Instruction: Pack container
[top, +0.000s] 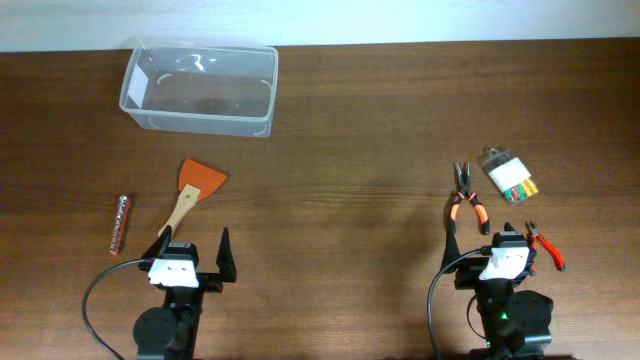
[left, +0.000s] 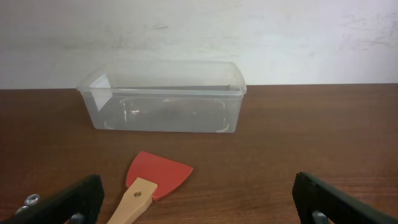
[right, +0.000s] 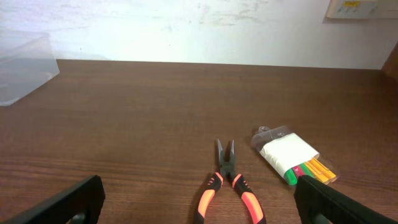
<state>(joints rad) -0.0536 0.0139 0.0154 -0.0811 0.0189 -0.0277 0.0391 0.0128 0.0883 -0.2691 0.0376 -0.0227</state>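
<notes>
Since the clear rectangular plastic container (top: 198, 88) looks empty, we judge the packing to be at its very start, with the first pick as the step in hand. That tub sits upright at the far left of the brown wooden table (top: 340, 150), close to the white wall (top: 400, 20), its mouth open.

Nearest our left gripper (top: 195, 246) is the orange flat-bladed scraper with a pale wooden handle (top: 190, 197). Its handle end reaches right up to the gripper's left side, though we cannot tell whether it touches, and its blade points toward the container. To do this well, we would come down over the middle of the handle. We would turn the wrist so the jaws cross the handle instead of running along it, and close only once wood lies between them.

A small ribbed metal rod (top: 119, 223) lies further left, apart from the scraper. On the right, the orange-and-black-handled pliers (top: 466, 198) lie just ahead of our right gripper (top: 490, 248). A clear packet of coloured bits (top: 511, 176) sits beyond them to the right. A small red-handled tool (top: 546, 248) lies close by that gripper's right side; we cannot tell what kind it is.

Both arms sit low at the near edge, folded back, wrists level and facing the far side. Both grippers are spread wide and hold nothing.
</notes>
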